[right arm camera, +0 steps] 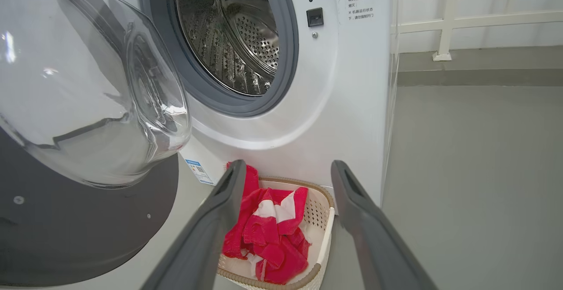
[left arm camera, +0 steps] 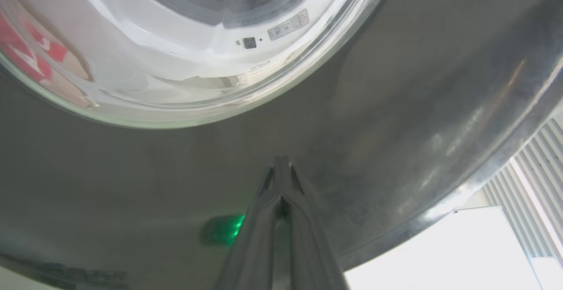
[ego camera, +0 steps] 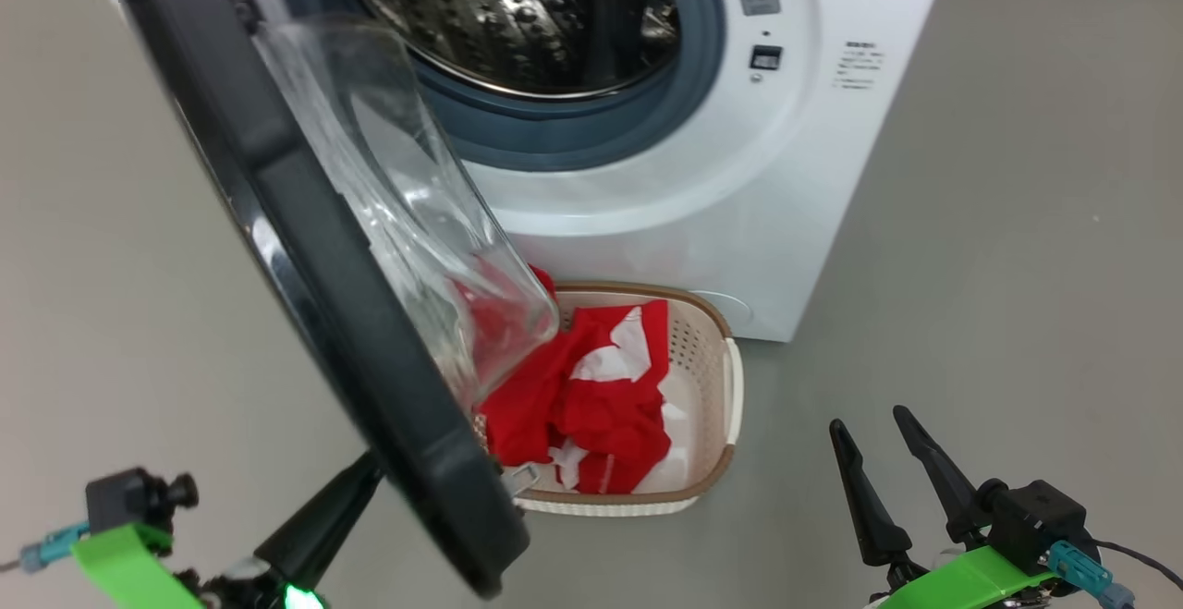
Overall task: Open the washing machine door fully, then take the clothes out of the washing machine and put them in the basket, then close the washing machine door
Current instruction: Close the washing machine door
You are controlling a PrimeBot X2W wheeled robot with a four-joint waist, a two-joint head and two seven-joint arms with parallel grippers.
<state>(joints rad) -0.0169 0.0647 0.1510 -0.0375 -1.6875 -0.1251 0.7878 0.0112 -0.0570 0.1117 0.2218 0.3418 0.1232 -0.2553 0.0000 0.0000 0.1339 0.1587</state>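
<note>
Now, red clothes (ego camera: 591,406) lie in the basket (ego camera: 713,350) before the washing machine (ego camera: 739,221).
Pressed together, the left gripper (left arm camera: 281,165) apparently touches the black face of the half-open washing machine door (ego camera: 305,249); the right gripper (ego camera: 869,418) hangs spread, empty, near the basket.

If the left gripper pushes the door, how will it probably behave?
The door probably swings as one rigid piece, not bending. Its glossy rim looks slippery, so the shut left gripper may slide. The thick glass bowl suggests some weight.
</note>
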